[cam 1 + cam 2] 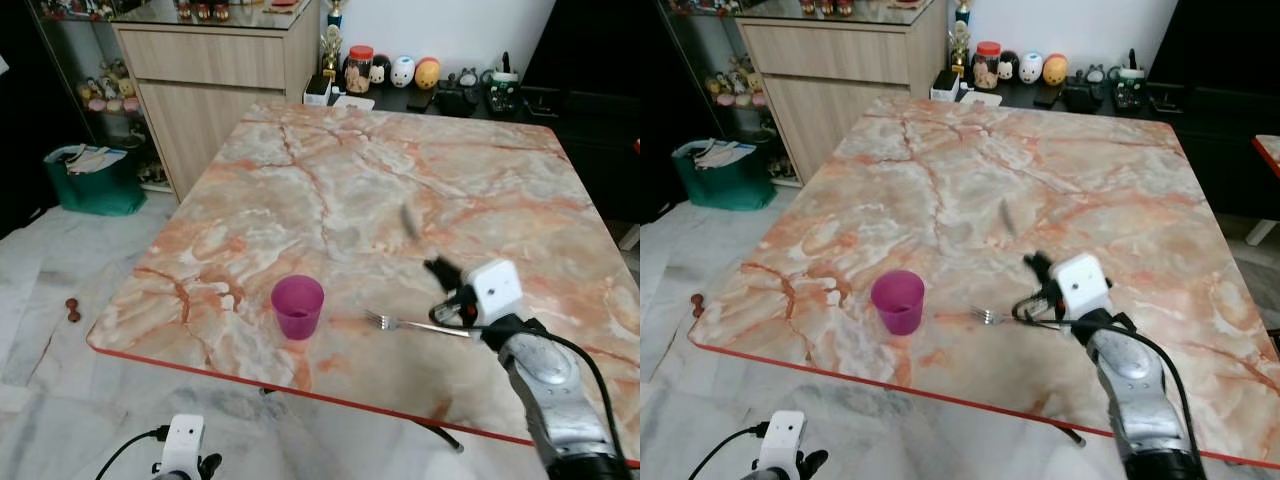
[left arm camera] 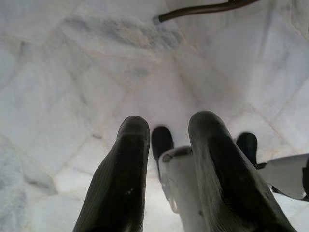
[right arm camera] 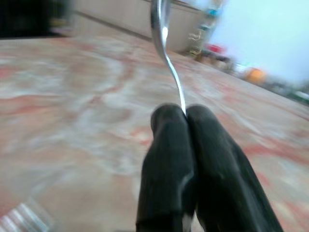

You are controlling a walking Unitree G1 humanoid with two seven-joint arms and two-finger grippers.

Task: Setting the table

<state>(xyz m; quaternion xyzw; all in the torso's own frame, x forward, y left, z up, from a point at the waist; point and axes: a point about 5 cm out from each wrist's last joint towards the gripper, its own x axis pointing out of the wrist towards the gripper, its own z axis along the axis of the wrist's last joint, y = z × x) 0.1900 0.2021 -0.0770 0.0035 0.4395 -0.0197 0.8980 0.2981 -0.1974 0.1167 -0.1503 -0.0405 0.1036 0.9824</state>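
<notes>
A purple cup stands upright near the front edge of the marble table. To its right a silver fork lies flat, tines toward the cup. My right gripper hovers just above the fork's handle end. In the right wrist view this gripper is shut on the thin handle of a silver spoon. The spoon sticks up and away over the table, blurred. My left gripper hangs open below the table's front edge over the tiled floor.
A wooden cabinet stands behind the table's far left corner. A green bag sits on the floor to the left. Figurines and a jar line a dark sideboard beyond the far edge. A table leg crosses the floor.
</notes>
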